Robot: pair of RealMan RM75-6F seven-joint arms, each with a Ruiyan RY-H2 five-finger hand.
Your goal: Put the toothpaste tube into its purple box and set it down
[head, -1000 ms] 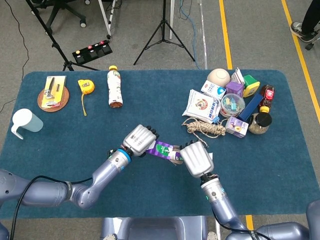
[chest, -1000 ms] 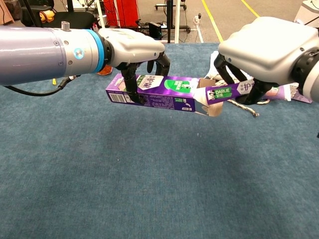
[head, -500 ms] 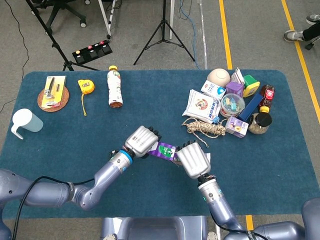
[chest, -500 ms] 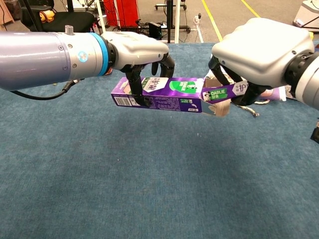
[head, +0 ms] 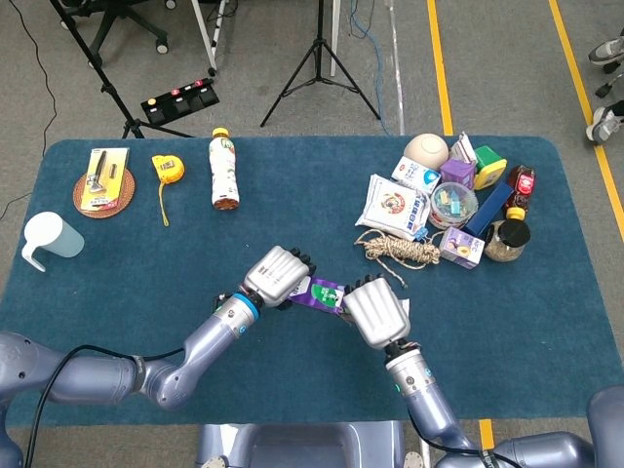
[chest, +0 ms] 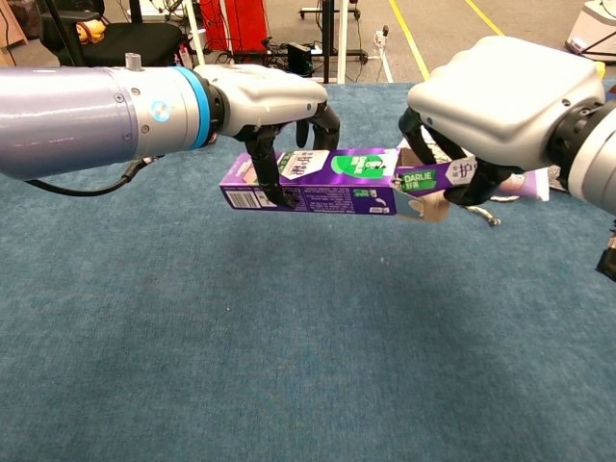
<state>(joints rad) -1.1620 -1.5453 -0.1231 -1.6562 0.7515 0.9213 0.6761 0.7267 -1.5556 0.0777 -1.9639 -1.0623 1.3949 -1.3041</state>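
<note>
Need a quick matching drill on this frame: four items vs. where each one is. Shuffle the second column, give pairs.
Things:
1. purple box
2. toothpaste tube
3. white pitcher
4. coiled rope

Places:
A. far left edge of the table
B. held in the right hand, front end at the box's open end
C. held in the left hand, above the table
D. lying beside the pile of packages

Pairs: 1-C, 2-B, 3-A, 4-D
</note>
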